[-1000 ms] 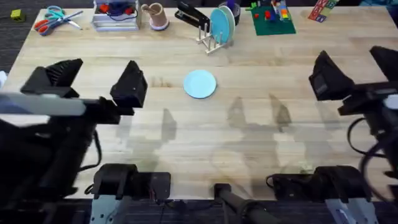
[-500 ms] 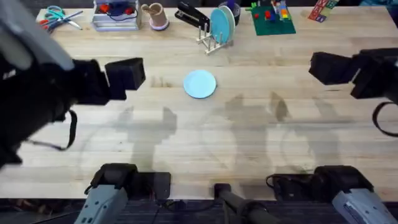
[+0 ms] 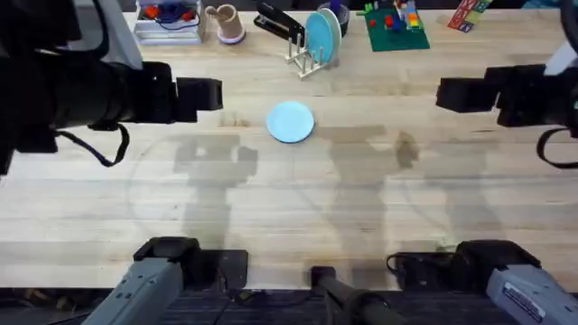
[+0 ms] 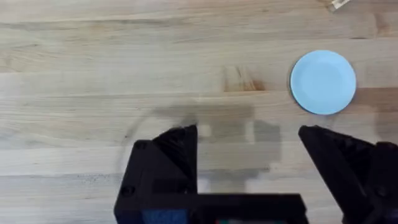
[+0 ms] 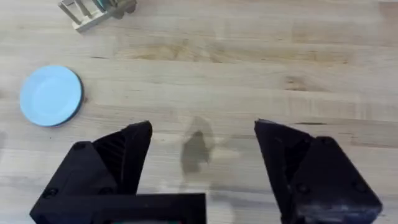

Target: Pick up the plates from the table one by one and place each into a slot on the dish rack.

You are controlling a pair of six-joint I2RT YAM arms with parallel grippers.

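**One plate flat on worktop, two racked, both end effectors empty**

Plate (image 3: 291, 121) lies flat on the worktop (image 3: 298, 208), roughly centred left-to-right, in the far half. Nothing touching it. Also seen from the left wrist (image 4: 323, 82) and the right wrist (image 5: 51, 96).

Rack (image 3: 305, 56) sits beyond it, near the far edge, just right of centre. Two more plates stand upright in slots between the pegs. Rack base corner shows in the right wrist view (image 5: 93, 14).

Left end effector (image 3: 200, 95) hovers over the left part of the worktop, level with the flat plate and apart from it. Fingers (image 4: 177, 149) spread wide, bare wood between them, holding nothing.

Right end effector (image 3: 452, 94) hovers over the right part, well apart from the plate. Fingers (image 5: 124, 149) also spread wide, nothing held; bare planks between them.

Along the far edge: scissors (image 3: 79, 27) at the left corner, a clear tray (image 3: 167, 23) of small items, a pale cup (image 3: 226, 23), a black stapler-like item (image 3: 275, 23) just left of the rack, a green base with coloured blocks (image 3: 395, 25) right of the rack.
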